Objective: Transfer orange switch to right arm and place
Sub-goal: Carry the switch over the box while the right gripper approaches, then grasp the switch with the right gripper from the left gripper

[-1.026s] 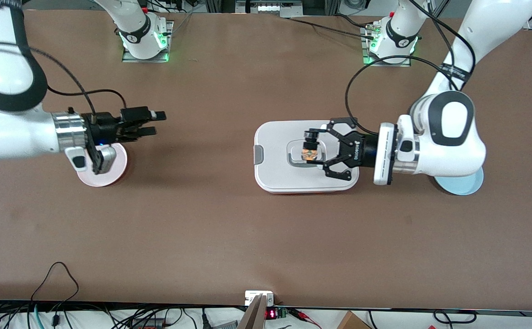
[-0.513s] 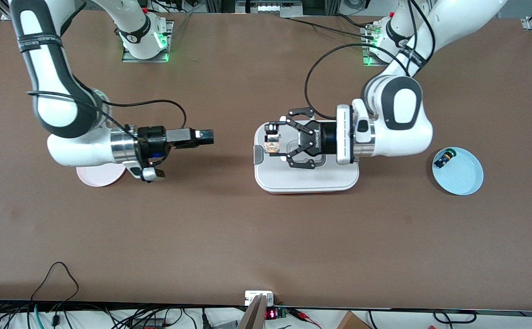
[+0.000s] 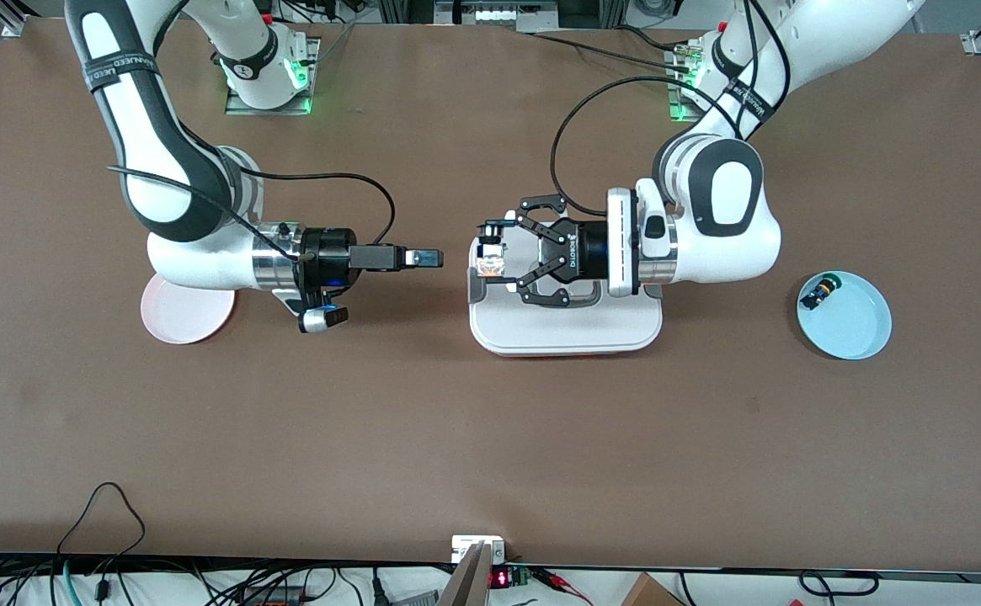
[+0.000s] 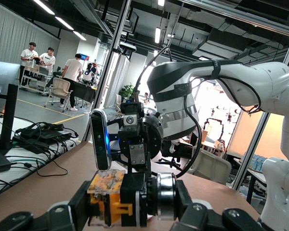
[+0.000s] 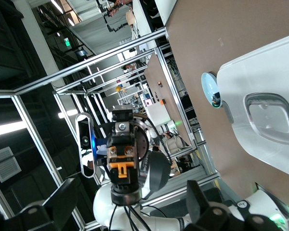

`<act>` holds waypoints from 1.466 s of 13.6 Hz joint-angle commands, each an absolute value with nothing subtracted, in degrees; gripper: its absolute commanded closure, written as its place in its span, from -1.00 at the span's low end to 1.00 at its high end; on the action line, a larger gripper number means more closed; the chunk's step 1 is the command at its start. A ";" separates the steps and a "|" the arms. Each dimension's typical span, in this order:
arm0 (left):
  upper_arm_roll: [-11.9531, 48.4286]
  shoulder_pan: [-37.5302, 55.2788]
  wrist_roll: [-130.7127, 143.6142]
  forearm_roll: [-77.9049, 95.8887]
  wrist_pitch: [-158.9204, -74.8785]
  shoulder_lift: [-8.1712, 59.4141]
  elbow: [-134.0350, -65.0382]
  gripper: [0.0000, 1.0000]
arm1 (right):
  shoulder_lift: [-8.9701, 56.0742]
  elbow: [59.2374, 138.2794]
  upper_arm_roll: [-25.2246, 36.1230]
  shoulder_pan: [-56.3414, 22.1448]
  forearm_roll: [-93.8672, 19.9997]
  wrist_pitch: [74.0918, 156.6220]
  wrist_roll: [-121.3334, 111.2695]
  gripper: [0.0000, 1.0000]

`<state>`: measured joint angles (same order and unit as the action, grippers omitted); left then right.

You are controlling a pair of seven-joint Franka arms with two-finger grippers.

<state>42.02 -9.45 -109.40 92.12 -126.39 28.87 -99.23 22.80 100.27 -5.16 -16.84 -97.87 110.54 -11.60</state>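
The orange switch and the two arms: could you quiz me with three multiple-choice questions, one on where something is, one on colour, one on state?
1. What is the orange switch over?
A. pink plate
B. white lidded box's edge
C. blue plate

2. What colour is the plate holding the other small switch?
A. light blue
B. pink
C. green

3. The right gripper is:
A. gripping the switch
B. short of the switch, holding nothing
C. resting on a plate

Answers: 1 B, the left gripper holds it above the white lidded box. 2 A, its rim shows light blue. 3 B, bare table shows between them.
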 commanded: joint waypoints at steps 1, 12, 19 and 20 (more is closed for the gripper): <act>42.71 -9.84 -111.71 94.04 -126.74 28.92 -99.67 0.70 | 21.45 101.16 -4.92 -19.15 -101.42 113.98 -10.55 -0.99; 42.71 -9.67 -111.71 94.04 -126.74 29.62 -99.58 0.70 | 23.47 98.53 -4.92 -24.17 -105.64 121.90 -10.99 -0.56; 42.80 -9.67 -111.53 94.22 -126.74 29.62 -99.49 0.70 | 23.47 98.70 -4.92 -25.22 -105.91 122.52 -11.34 -0.43; 42.80 -9.67 -111.53 94.22 -126.74 29.62 -99.49 0.69 | 23.38 98.79 -4.92 -25.49 -105.82 122.95 -11.34 -0.44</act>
